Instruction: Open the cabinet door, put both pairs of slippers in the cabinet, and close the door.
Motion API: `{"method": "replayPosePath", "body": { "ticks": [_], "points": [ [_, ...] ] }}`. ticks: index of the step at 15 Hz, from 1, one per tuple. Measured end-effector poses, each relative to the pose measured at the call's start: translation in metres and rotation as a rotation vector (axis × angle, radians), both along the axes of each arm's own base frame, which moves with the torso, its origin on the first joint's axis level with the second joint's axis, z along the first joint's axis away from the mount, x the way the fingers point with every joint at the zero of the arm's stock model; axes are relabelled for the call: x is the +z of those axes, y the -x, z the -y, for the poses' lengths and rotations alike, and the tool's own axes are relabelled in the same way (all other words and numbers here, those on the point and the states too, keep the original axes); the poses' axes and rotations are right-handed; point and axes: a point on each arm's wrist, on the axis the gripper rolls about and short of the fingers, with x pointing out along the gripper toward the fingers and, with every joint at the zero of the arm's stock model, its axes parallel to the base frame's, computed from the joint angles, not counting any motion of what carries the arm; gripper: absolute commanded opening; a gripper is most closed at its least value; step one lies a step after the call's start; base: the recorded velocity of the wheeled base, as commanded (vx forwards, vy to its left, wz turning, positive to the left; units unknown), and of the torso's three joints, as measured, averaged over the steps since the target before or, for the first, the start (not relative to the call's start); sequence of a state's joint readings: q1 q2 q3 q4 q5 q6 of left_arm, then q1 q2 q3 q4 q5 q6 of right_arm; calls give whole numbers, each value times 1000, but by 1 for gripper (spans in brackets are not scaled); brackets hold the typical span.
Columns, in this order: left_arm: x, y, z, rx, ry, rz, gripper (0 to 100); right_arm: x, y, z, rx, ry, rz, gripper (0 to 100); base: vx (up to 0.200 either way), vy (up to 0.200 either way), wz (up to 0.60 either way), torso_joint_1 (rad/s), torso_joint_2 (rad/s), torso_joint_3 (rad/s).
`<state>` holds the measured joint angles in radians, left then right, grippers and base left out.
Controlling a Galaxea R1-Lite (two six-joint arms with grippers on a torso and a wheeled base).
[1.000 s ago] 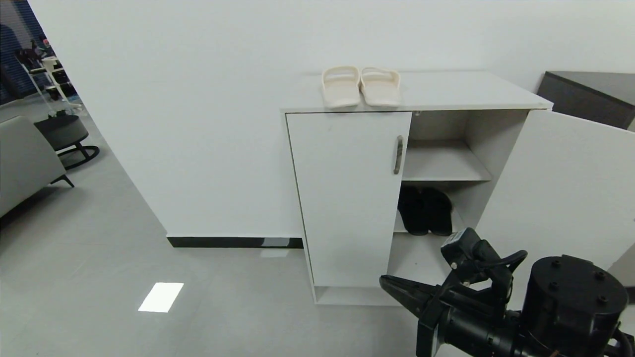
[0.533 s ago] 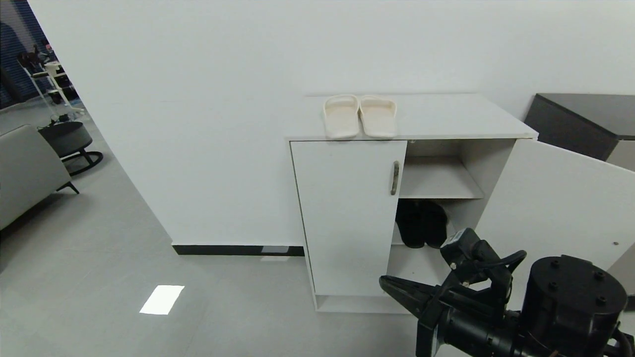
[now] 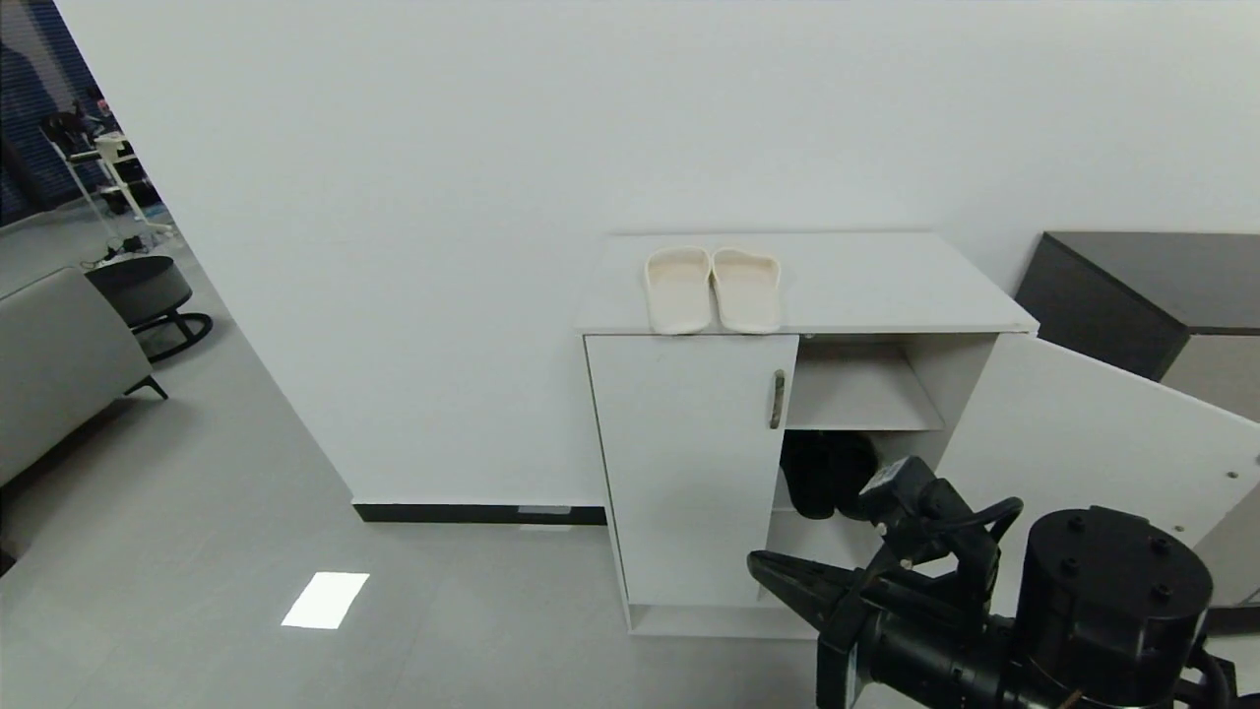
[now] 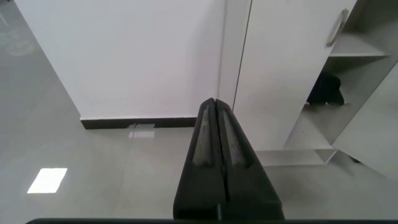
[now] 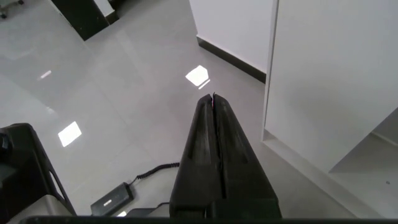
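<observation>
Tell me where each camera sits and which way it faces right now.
Head view: on the head, looking forward and down at the cabinet, cream slippers on top; right gripper low at right.
Left wrist view: on the left wrist, facing the door handle and black slippers inside; left gripper shut in front.
Right wrist view: on the right wrist, facing down at floor and cabinet base; right gripper shut.
Shared: head and left wrist views both show black slippers and door handle.

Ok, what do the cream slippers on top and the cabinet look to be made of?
Cream slippers: likely moulded foam or soft rubber, matte, one piece with thick smooth straps. Cabinet: looks like white laminated board, flat smooth matte panels. Its handle: possibly dull metal.
</observation>
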<state>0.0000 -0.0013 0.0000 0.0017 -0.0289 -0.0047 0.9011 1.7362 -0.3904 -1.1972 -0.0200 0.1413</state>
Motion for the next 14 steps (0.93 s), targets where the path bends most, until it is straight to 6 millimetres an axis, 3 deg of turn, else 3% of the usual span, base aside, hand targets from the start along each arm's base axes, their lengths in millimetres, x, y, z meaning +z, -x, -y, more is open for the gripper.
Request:
{"method": "replayPosePath", "body": {
  "ticks": [4,6,9,10,13,14],
  "points": [
    [0,0,0,0,1,1,0,-2,-2,-1,-6,23,37,0,0,0,150,234,-497,-260],
    [0,0,0,-1,1,0,0,-4,-5,-1,-26,63,32,0,0,0,0,49,-68,-46],
    [0,0,0,0,1,0,0,1,-18,-12,-202,213,-99,0,0,0,0,0,0,0],
    [0,0,0,0,1,0,0,12,-22,-19,-270,219,-147,100,0,0,0,0,0,0],
    [0,0,0,0,1,0,0,54,-34,-35,-580,181,-141,100,0,0,0,0,0,0],
    [0,0,0,0,1,0,0,59,-37,-39,-641,173,-129,100,0,0,0,0,0,0]
  ]
}}
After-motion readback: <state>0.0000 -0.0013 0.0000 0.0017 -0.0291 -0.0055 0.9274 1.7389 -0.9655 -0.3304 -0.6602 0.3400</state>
